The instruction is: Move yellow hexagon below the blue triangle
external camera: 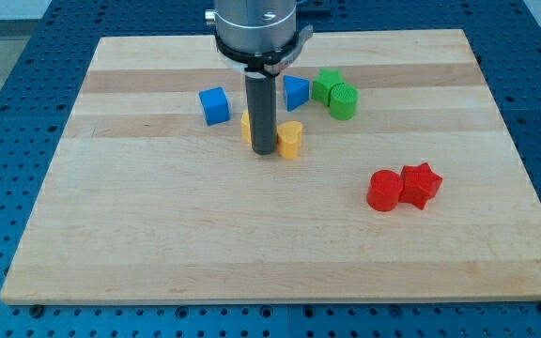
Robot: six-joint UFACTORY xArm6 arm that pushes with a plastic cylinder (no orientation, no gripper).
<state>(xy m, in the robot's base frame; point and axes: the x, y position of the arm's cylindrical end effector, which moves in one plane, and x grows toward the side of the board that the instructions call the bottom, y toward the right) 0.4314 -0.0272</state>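
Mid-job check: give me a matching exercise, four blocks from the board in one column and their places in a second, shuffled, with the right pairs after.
Blocks:
1. blue cube
2. blue triangle
3. red star
4. yellow block

Places:
A. close against my tip, on its right in the view
B. far toward the view's right, touching the red cylinder
C. left of the rod in the view, standing alone
D. just right of the rod, beside the green blocks

Pairs: 1-C, 2-D, 3-B, 4-A

Wood board, plastic-looking blocks

A smooth, pale wooden board (158, 244) is seen; the rod (262, 113) looks dark and matt.
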